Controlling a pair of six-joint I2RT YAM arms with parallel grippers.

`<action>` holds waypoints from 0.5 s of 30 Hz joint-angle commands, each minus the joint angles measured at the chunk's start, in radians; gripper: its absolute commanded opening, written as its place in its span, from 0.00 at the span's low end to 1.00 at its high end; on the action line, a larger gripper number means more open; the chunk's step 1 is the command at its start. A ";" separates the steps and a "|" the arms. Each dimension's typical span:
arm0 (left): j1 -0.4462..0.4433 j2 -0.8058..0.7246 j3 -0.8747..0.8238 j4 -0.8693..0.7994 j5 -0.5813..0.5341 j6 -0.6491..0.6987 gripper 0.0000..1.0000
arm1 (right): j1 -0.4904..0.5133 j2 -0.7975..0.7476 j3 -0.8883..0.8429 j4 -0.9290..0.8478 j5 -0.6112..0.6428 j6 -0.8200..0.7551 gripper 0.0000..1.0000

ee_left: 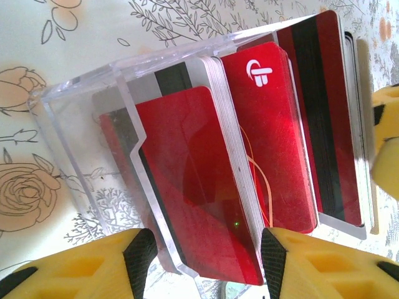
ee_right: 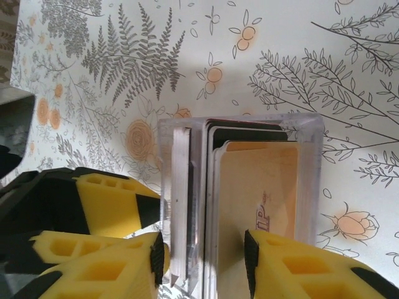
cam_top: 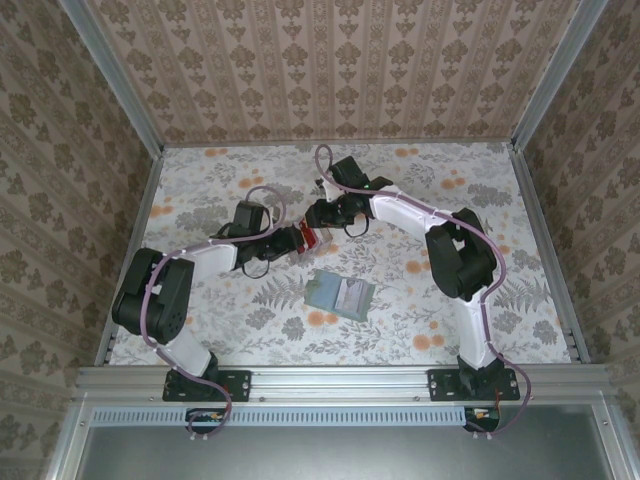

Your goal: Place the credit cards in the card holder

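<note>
The credit cards [ee_left: 187, 180] are a stack of red cards standing in a clear plastic box [ee_left: 81, 118] that both arms reach to, near the table's middle [cam_top: 307, 238]. My left gripper [ee_left: 207, 261] is part open around the box wall and the front part of the stack. My right gripper [ee_right: 204, 256] has one jaw outside a box wall [ee_right: 310, 174] and the other over a tan-orange card [ee_right: 262, 180]; I cannot tell whether its pads press. The grey-green card holder [cam_top: 340, 293] lies flat on the table, in front of both grippers.
The flowered tablecloth [cam_top: 450, 200] covers the floor of the cell. Patterned walls and metal rails [cam_top: 540, 90] close it in on three sides. One yellow finger of the left gripper [ee_right: 118, 202] shows beside the box in the right wrist view.
</note>
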 commanded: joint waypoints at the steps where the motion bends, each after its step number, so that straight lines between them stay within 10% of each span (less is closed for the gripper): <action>1: -0.011 0.015 0.022 0.018 0.016 -0.011 0.54 | 0.010 -0.060 -0.009 -0.014 -0.026 -0.007 0.39; 15: -0.016 0.001 0.016 0.017 0.011 -0.014 0.53 | 0.007 -0.038 -0.004 -0.038 0.011 -0.022 0.25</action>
